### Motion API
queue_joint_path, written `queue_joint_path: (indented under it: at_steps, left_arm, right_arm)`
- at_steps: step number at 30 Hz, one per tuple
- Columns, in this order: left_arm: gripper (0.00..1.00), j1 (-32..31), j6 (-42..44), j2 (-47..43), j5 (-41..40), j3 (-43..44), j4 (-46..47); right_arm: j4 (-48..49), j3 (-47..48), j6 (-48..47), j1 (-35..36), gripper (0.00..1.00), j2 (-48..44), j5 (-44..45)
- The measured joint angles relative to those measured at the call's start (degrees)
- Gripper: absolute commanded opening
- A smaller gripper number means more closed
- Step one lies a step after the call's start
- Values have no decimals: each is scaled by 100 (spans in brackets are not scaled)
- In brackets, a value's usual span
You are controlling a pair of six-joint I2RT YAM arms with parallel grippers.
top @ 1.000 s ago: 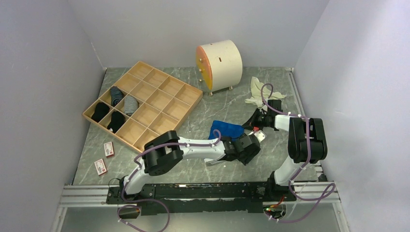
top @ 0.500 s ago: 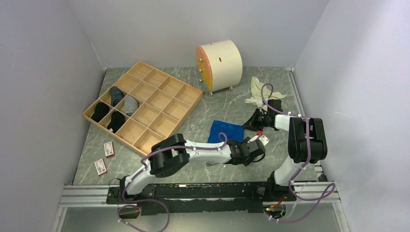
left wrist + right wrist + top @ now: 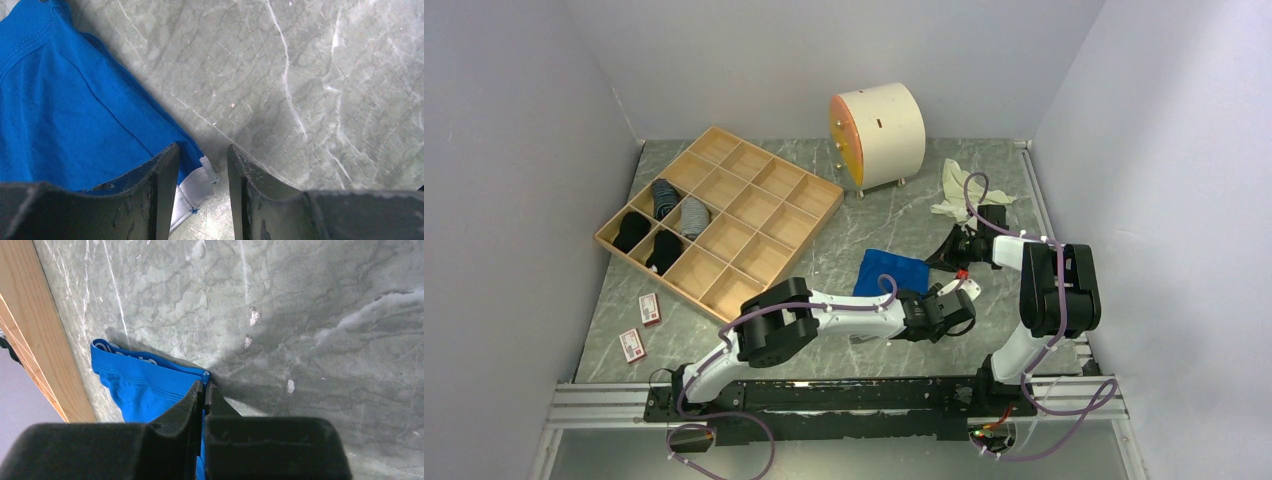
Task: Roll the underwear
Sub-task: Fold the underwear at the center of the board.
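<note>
The blue underwear (image 3: 889,270) lies flat on the marble table, mid-right. My right gripper (image 3: 947,255) is shut on its far right edge; in the right wrist view the jaws (image 3: 206,386) pinch blue fabric (image 3: 140,385) near the waistband. My left gripper (image 3: 961,297) sits low at the near right corner. In the left wrist view its fingers (image 3: 201,150) stand apart, straddling that corner of the underwear (image 3: 75,110) and its white label (image 3: 197,185), without squeezing them.
A wooden compartment tray (image 3: 769,180) with rolled socks (image 3: 664,200) sits at the left. A round white cabinet (image 3: 879,125) stands at the back, a white cloth (image 3: 954,185) beside it. Two small red boxes (image 3: 649,308) lie near the front left.
My left arm has reached right to the underwear's near right corner and its jaws have narrowed. The underwear lies flatter than before. The right gripper has not moved.
</note>
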Motion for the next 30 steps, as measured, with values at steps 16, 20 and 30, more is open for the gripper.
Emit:
queue_joint_path:
  at_steps: [16,20,30]
  left_arm:
    - [44,-4,-13,-81,15,-92,-96]
    - [37,-2,11,-81,68,-59,-188]
    - [6,-4,116,-50,162,28,-402]
  right_arm:
    - [-66,22,-33,0,0,0,-4]
    - [-68,22,-35,0,0,0,-4]
    - [-111,31,-59,0,0,4,-59]
